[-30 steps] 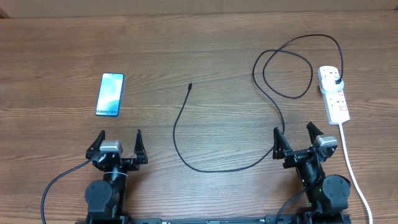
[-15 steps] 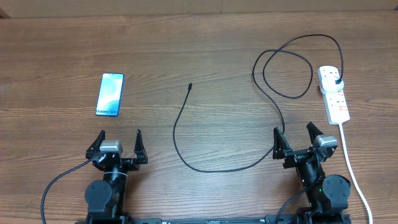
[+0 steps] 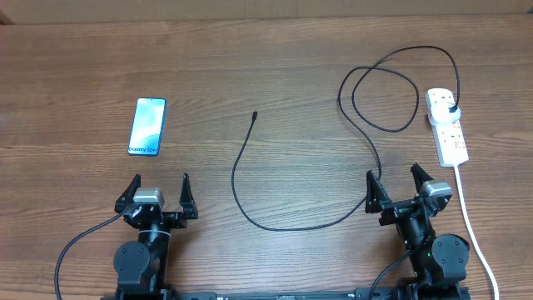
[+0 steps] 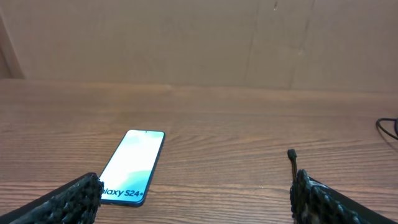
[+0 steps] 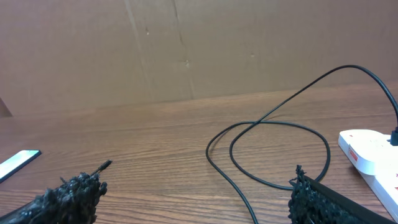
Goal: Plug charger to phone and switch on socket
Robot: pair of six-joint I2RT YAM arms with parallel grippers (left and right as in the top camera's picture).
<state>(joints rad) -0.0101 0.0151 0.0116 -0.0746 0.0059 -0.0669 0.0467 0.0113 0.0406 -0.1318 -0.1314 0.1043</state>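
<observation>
The phone [image 3: 147, 127] lies face up at the left, screen light blue; it also shows in the left wrist view [image 4: 132, 167]. The black charger cable [image 3: 250, 204] curves across the middle, its connector tip [image 3: 255, 114] pointing away, its plug [image 3: 450, 109] seated in the white socket strip [image 3: 447, 126] at the right. My left gripper [image 3: 158, 191] is open and empty, just near of the phone. My right gripper [image 3: 395, 185] is open and empty, astride the cable [image 5: 292, 162] near the table's front. The socket's end shows in the right wrist view [image 5: 372, 153].
The strip's white cord [image 3: 471, 225] runs down the right side past my right arm. The cable makes a loop [image 3: 385, 98] left of the strip. A cardboard wall [image 5: 199, 43] stands behind the table.
</observation>
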